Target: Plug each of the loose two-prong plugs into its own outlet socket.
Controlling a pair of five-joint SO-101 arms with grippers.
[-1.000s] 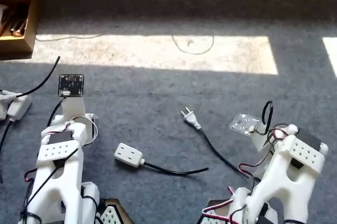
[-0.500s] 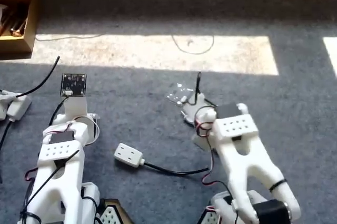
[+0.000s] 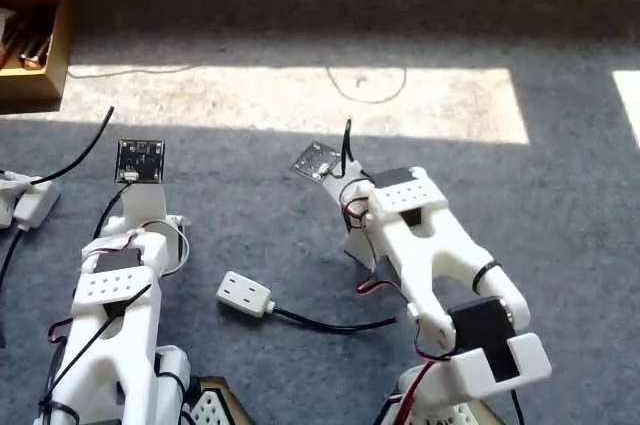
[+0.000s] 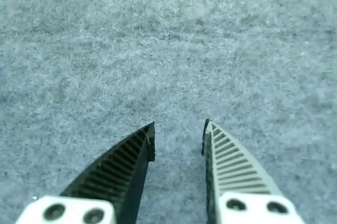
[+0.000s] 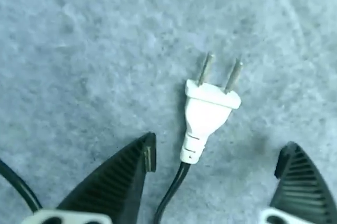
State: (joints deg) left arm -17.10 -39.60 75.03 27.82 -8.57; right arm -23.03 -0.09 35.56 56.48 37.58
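The right gripper has swung across and now hangs spread wide astride the plug, so a grasp looks next. The left gripper sits slightly parted.

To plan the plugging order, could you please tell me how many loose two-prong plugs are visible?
1. The white plastic two-prong plug lies on the grey carpet by the open right end effector; others may be hidden.

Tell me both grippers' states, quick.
Left gripper: open, holding nothing.
Right gripper: open wide, holding nothing; it straddles the two-prong plug on the floor, not gripping it.
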